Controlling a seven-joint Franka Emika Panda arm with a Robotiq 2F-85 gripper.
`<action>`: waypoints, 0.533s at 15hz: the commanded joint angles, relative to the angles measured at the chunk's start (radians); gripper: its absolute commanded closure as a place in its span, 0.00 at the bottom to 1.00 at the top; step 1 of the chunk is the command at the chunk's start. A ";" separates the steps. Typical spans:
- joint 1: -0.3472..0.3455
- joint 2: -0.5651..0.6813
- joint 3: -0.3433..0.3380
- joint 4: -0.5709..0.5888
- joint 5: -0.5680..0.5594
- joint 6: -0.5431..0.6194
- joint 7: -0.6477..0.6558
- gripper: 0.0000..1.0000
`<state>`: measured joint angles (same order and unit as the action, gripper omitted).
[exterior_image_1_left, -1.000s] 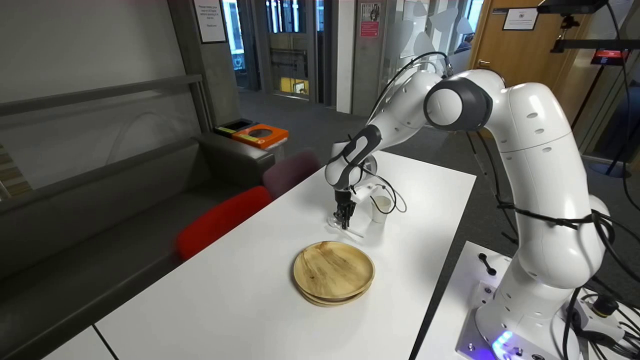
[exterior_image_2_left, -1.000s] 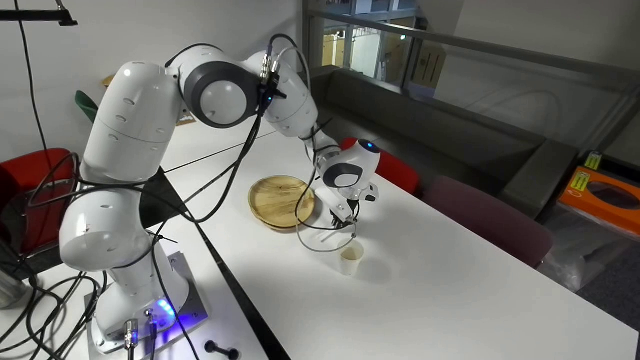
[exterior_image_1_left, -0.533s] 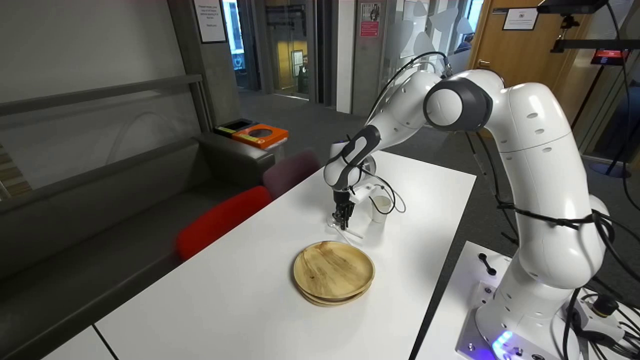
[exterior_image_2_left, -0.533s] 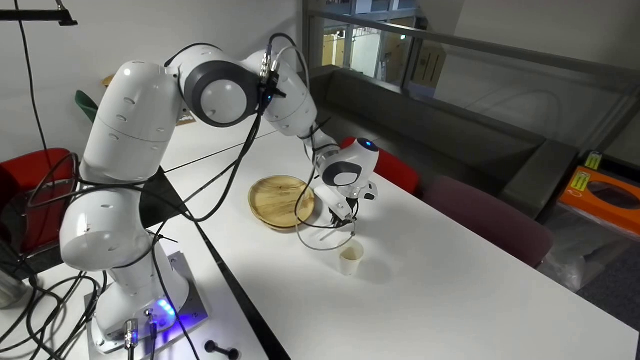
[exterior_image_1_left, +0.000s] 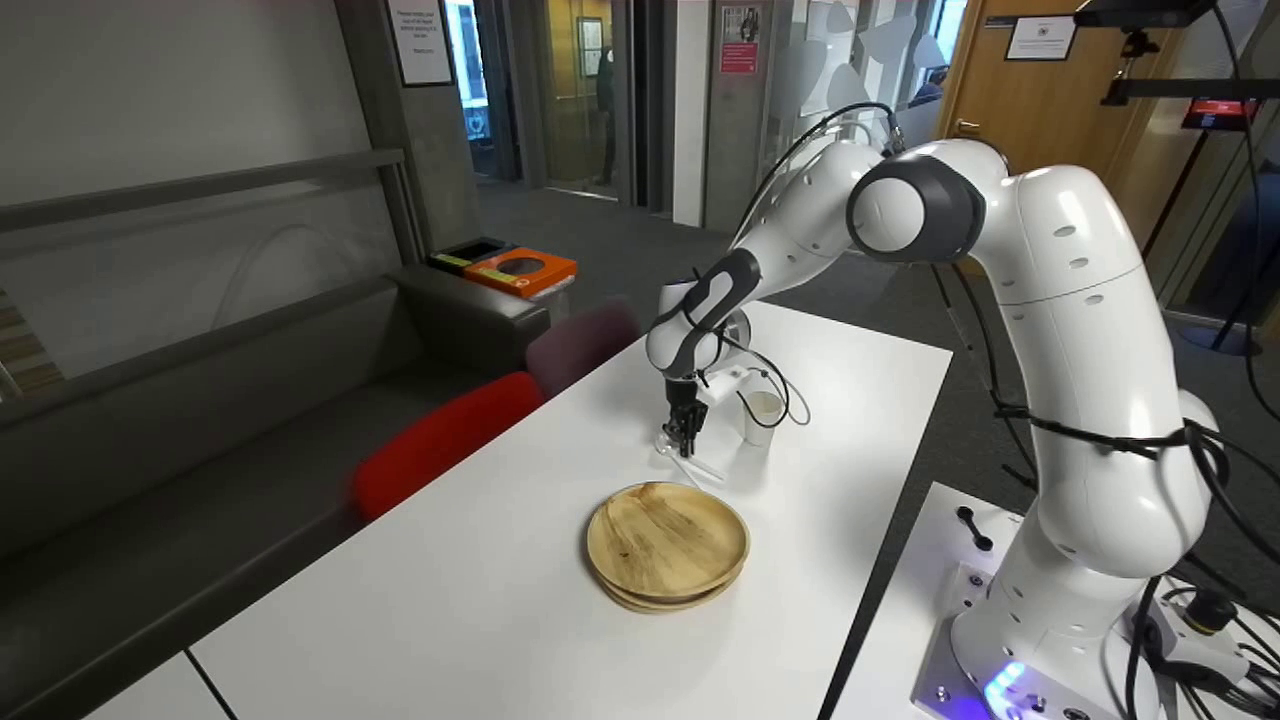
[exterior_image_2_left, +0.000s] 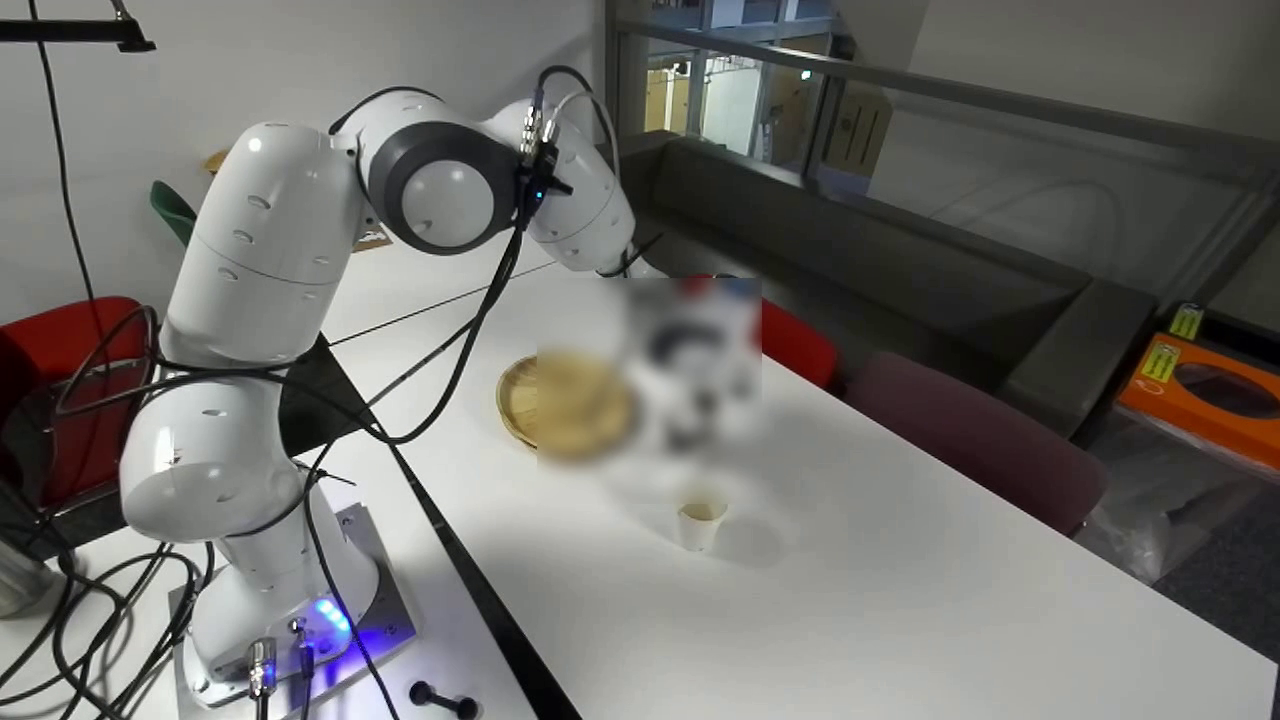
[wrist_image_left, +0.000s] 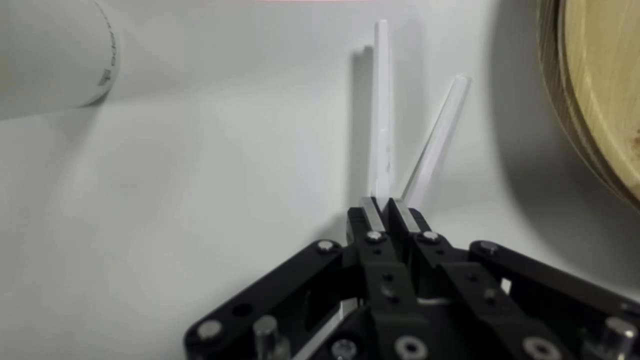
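on the white worktop (exterior_image_1_left: 440, 600) sit stacked wooden plates (exterior_image_1_left: 667, 540); near the plates, the nearly closed gripper (wrist_image_left: 385, 207) pinches a white utensil (wrist_image_left: 382, 100). a second utensil (wrist_image_left: 440, 132) lies nearer the plates. seemingly the grasping step; the next move calls for firm, steady hold.

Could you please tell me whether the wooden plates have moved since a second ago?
No. In an exterior view, the wooden plates keep the same place relative to the red chair, with no visible shift either way.
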<state>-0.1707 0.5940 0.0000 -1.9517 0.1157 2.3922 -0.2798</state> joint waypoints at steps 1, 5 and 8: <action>0.001 0.004 -0.003 0.040 -0.008 -0.060 0.035 0.98; 0.001 0.006 -0.003 0.047 -0.007 -0.070 0.043 0.98; -0.001 0.008 -0.002 0.050 -0.002 -0.084 0.047 0.98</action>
<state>-0.1707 0.5943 0.0000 -1.9372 0.1159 2.3648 -0.2611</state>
